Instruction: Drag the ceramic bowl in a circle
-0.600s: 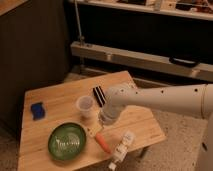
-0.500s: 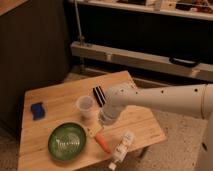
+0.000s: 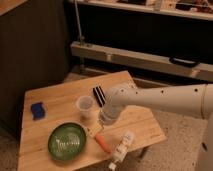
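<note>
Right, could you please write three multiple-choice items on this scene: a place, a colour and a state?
1. Where on the table is the ceramic bowl? A front left; B back right; C centre.
2. What colour is the small block by the left edge? A red; B blue; C yellow.
3. What is the hand doing? A gripping the bowl; B hanging beside the cup, off the bowl; C out of view.
Answers: A, it sits near the front-left corner; B, it is plainly blue; B, the hand is right of the cup.
</note>
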Action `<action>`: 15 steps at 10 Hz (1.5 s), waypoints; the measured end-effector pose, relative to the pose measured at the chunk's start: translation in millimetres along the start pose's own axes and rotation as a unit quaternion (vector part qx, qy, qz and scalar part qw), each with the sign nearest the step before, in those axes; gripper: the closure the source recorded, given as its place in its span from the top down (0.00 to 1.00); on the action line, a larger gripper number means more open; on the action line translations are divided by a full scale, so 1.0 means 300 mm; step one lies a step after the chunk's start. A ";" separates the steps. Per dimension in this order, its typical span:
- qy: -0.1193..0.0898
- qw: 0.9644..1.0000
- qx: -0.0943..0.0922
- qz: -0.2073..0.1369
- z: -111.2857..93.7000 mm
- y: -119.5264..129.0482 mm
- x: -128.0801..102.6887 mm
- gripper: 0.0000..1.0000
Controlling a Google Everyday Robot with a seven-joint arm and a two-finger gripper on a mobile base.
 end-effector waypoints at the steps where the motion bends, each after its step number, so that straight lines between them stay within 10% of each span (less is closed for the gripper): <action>1: 0.000 1.000 0.000 0.000 0.000 0.000 0.000 0.80; 15: 0.001 1.000 -0.007 -0.012 0.009 -0.039 0.085 0.80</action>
